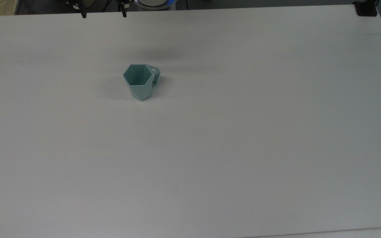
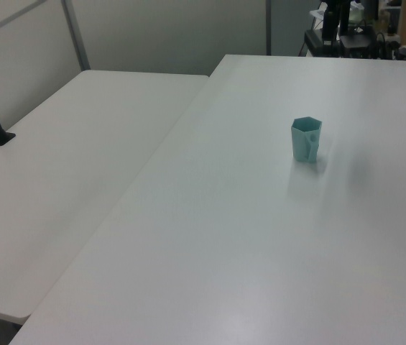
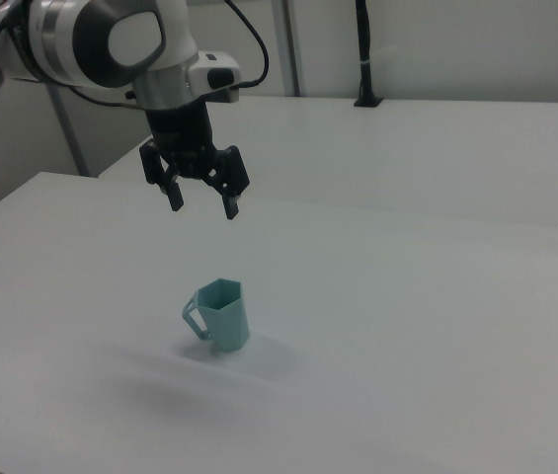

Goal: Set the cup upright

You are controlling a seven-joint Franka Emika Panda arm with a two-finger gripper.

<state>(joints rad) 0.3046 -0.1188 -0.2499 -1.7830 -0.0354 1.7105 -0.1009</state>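
Standing upright on the white table (image 1: 243, 148), mouth up: the cup (image 3: 221, 315) (handle toward the right view's left). Hovering well above it, slightly toward the right view's left, with fingers spread, holding nothing: the gripper (image 3: 202, 202).

End effector (image 3: 202, 204) raised, fingers spread, empty

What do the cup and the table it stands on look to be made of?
The cup: most likely moulded plastic, going by its even pale teal colour, crisp flat facets, thin hexagonal rim and one-piece side handle; the finish is matte to slightly satin. The table: a smooth white top, probably laminate, with soft, dull reflections; what lies under the surface cannot be told.
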